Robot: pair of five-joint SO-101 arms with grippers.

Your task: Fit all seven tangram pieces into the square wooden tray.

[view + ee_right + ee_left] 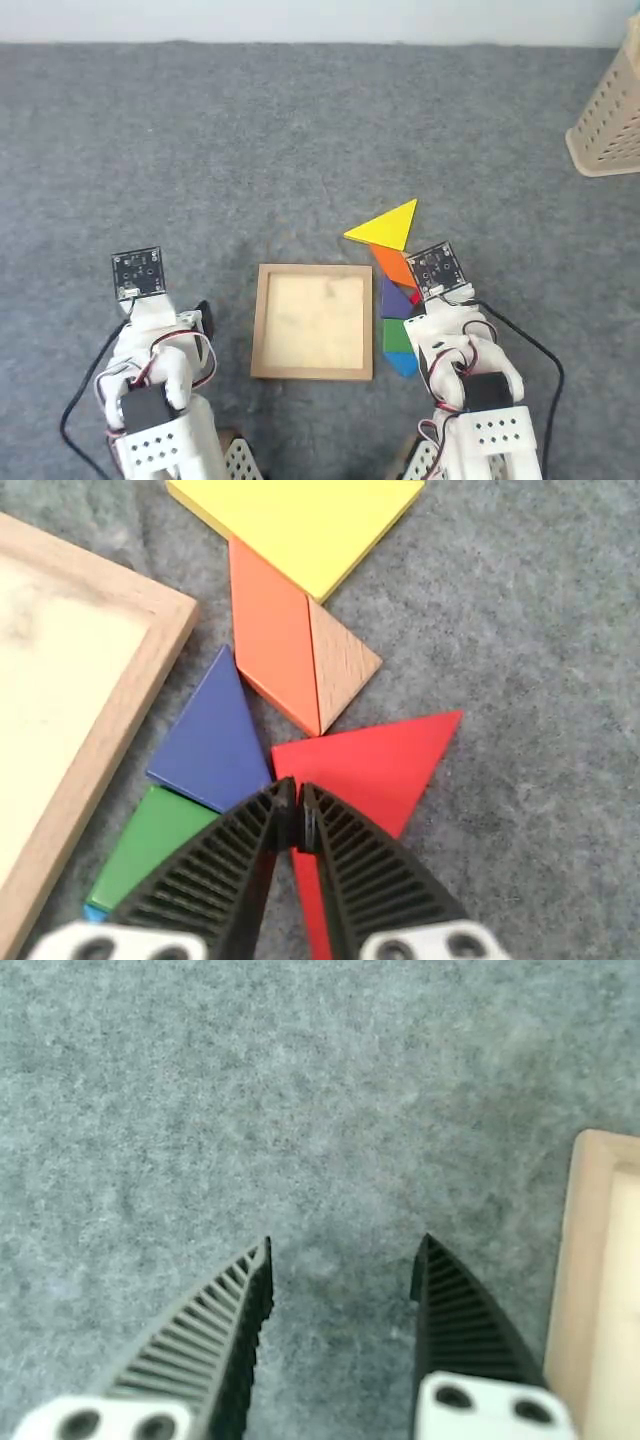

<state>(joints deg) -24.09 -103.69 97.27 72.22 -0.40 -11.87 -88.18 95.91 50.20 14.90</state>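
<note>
The square wooden tray (pixel 258 320) lies on the grey carpet between the two arms, with nothing inside it. The pieces lie in a cluster just right of it: a yellow triangle (pixel 300 520), an orange parallelogram (pixel 272 630), a plain wood triangle (pixel 340 665), a dark blue triangle (pixel 215 740), a red triangle (pixel 380 765), a green piece (pixel 150 845) and a light blue sliver (pixel 92 912). My right gripper (pixel 297 790) is shut, its tips over the red triangle's corner. My left gripper (pixel 346 1245) is open over bare carpet, left of the tray's rim (pixel 590 1260).
A beige perforated basket (pixel 610 110) stands at the far right edge of the table. Grey carpet stretches open behind the tray and to the far left. In the high view the right arm (pixel 440 275) covers part of the cluster.
</note>
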